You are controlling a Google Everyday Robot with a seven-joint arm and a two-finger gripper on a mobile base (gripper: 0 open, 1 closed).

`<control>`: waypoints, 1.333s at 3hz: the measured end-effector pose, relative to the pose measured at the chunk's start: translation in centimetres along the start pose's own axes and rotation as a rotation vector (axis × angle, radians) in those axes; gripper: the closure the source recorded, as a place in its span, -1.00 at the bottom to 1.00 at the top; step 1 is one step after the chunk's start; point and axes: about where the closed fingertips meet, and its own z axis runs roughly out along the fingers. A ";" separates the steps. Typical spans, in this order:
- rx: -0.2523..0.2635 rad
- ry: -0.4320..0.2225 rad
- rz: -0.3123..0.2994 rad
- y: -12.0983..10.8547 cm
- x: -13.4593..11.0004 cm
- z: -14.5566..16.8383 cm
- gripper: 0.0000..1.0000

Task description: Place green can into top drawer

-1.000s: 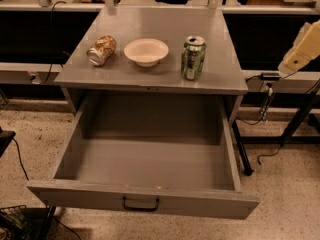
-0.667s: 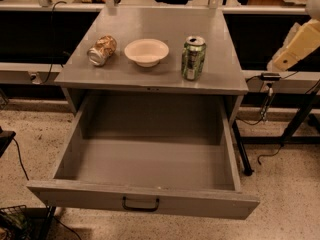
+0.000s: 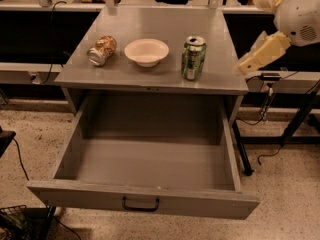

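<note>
On the cabinet top, at nine o'clock from my gripper, the green can stands upright, pale-marked and silver-topped. The top drawer lies open below. My gripper is open.

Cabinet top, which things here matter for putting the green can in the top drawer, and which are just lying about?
Job: green can, upright; top drawer, open; pincer, right of the cabinet.
Lying about: brown-gold can, on its side; white bowl.
</note>
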 end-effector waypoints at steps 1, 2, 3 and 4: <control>0.051 -0.039 0.025 1.6 -0.3 6.6 -1.00; 0.051 -0.039 0.025 1.6 -0.3 6.6 -1.00; 0.007 -0.039 0.038 1.7 0.0 7.8 -1.00; -0.023 -0.062 0.088 1.8 1.3 10.3 -1.00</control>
